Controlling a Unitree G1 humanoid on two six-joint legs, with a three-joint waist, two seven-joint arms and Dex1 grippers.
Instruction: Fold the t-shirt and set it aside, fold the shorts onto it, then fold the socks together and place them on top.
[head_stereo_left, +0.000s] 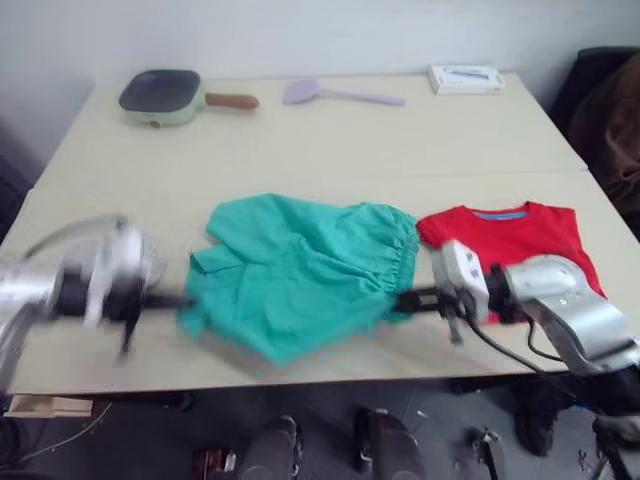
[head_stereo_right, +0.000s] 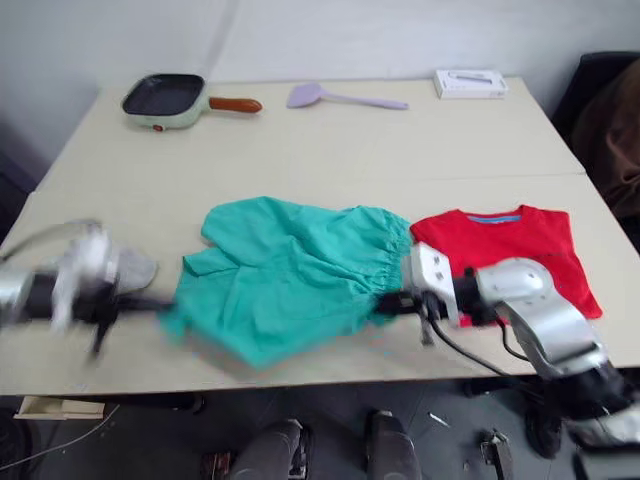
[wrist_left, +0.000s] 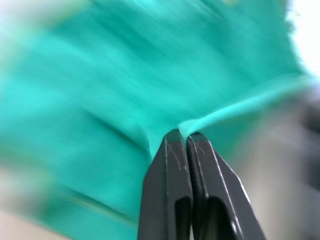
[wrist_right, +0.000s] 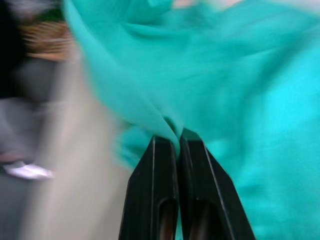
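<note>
Shorts (head_stereo_left: 300, 275) spread on the table (head_stereo_left: 330, 140) near its front edge, teal cloth rumpled, gathered waistband toward the robot's right. Left gripper (wrist_left: 182, 137) pressed together on a fold of the shorts at their left edge; fingers (wrist_left: 167, 170) nearly touching with cloth caught between. Right gripper (wrist_right: 177, 137) likewise pinching the shorts, at the waistband side near the front edge. T-shirt (head_stereo_left: 520, 240) lies folded flat just beside the shorts on the robot's right, blue neck label facing the far side; right arm crosses over its front-left part. Far side of table, well apart: green pan (head_stereo_left: 160, 95) with brown handle, lilac spatula (head_stereo_left: 335, 94), white box (head_stereo_left: 465, 78). A dark chair (head_stereo_left: 605, 120) stands off the table's right.
</note>
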